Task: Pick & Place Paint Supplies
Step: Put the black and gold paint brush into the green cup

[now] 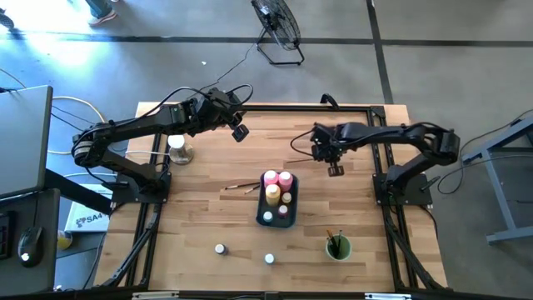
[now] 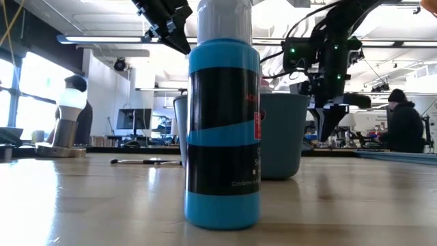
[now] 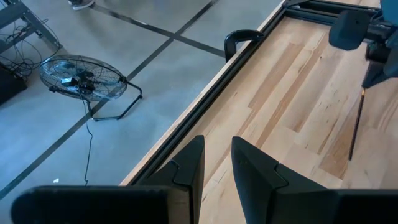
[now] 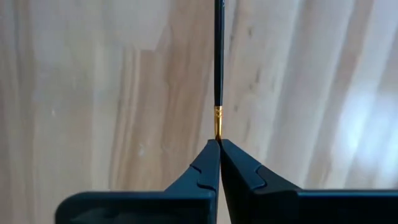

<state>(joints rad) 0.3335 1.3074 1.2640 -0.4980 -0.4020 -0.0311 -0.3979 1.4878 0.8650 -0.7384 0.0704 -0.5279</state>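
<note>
My right gripper [image 1: 335, 170] hangs over the table's middle right, just far of the blue-grey tray [image 1: 260, 218], and is shut on a thin dark paintbrush [image 4: 218, 56] with a gold ferrule. The tray holds pink [image 1: 270, 178] and yellow [image 1: 273, 194] squeeze bottles and small jars. Two more brushes [image 1: 241, 187] lie flat on the wood left of the tray. Two tiny jars [image 1: 220, 248] [image 1: 269, 259] stand near the front edge. The second one fills the low view as a blue-labelled jar [image 2: 223, 130]. My left gripper [image 3: 217, 155] is open and holds nothing, raised near the far edge. My right gripper pinches the paintbrush right at its gold ferrule [image 4: 217, 122], between the two fingertips, coming from above and pointing down. The fingers stand across the brush. Its dark handle [image 3: 355, 127] sticks out sideways from them. Whether it touches the wood, I cannot tell.
A round green cup [image 1: 337, 247] with brushes in it stands near the front right. A pale lamp-like object [image 1: 177, 148] sits at the far left. Black frame rails [image 3: 205, 93] edge the table. Bare wood lies between the tray and the cup. A fan [image 1: 279, 29] stands on the floor beyond.
</note>
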